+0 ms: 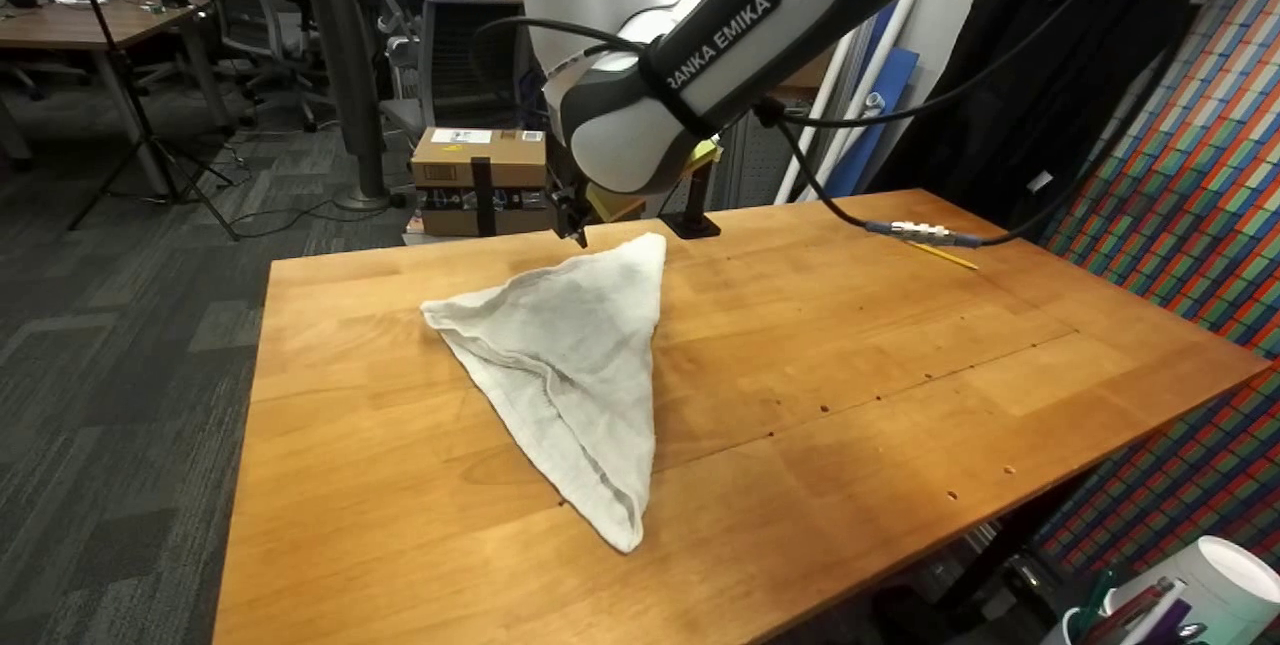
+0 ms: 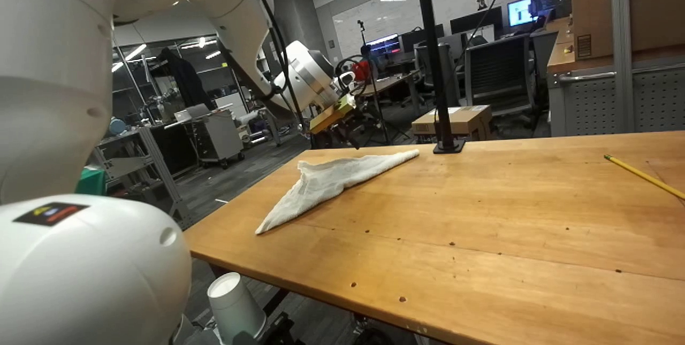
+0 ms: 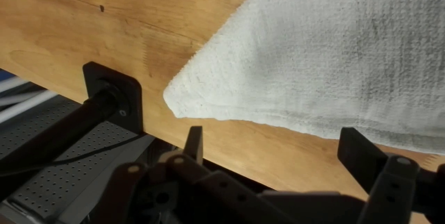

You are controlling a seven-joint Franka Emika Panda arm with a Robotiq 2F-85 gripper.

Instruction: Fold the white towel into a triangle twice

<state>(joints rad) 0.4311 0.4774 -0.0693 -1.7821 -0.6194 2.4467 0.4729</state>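
White towel [image 1: 585, 355] in a triangle, second fold likely ahead

It lies on the counter [image 1: 850, 355] as a rough triangle — presumably the first fold, its layers not quite matched along one side. Just beyond another edge hang the fingers [image 3: 358, 158], spread wide and gripping nothing, probably set there to take hold for the second fold. The black post [image 2: 434, 56] stands near that edge's end corner — a likely snag for any sweep that way. The pencil [image 2: 645, 176] lies well apart, out of the way.
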